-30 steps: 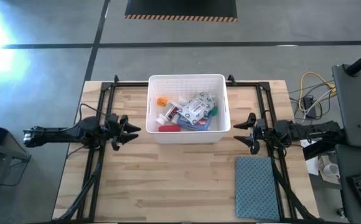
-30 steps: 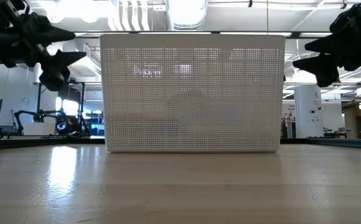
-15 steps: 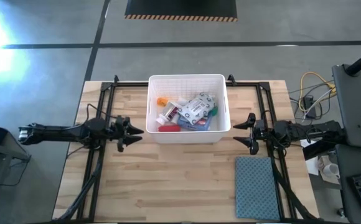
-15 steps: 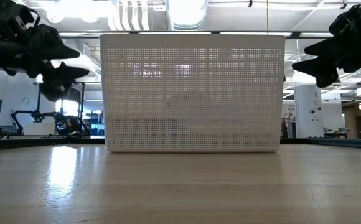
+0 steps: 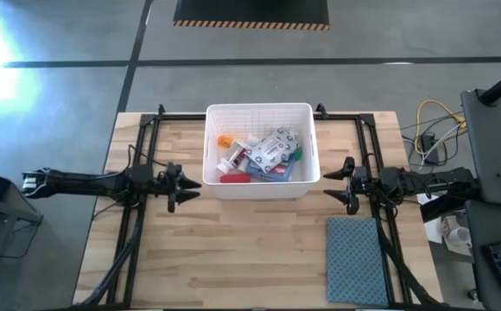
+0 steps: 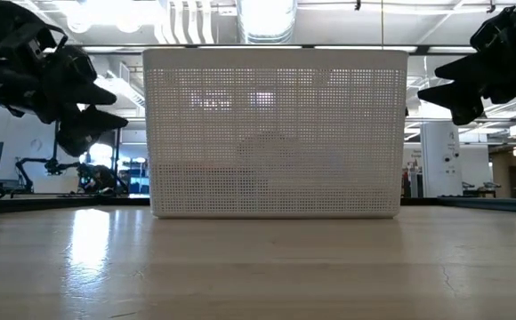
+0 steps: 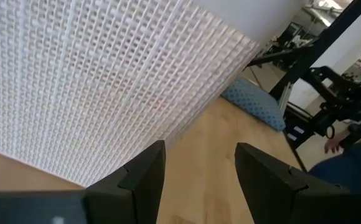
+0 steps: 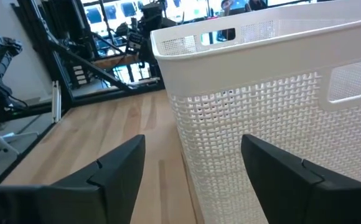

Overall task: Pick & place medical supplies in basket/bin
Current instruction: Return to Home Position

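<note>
Wood table [image 5: 233,250] holds all the things. On the left, the left gripper [image 5: 190,186] hangs above the table, just beside the left wall of the white bin [image 5: 259,108]. It is near the bin's front corner and does not touch it. Its two fingers [image 7: 144,171] are a little way apart, and there is nothing between them.

In the middle, toward the far side of the table, stands the white bin. The medical supplies [image 5: 263,155] lie inside it in a heap. An orange vial [image 5: 225,140] and a white bottle [image 5: 231,156] are on the left side. A red tube [image 5: 233,178] lies by the front wall. A grey patterned pack [image 5: 275,147] sits on top in the middle, and a bit of green [image 5: 297,155] shows at the right wall.

On the right, the right gripper [image 5: 340,184] hangs just past the bin's right wall, apart from it. Its fingers [image 8: 118,171] are spread wide and hold nothing.

A teal-grey cloth mat [image 5: 354,259] lies flat on the table near the right gripper, on the front side.
</note>
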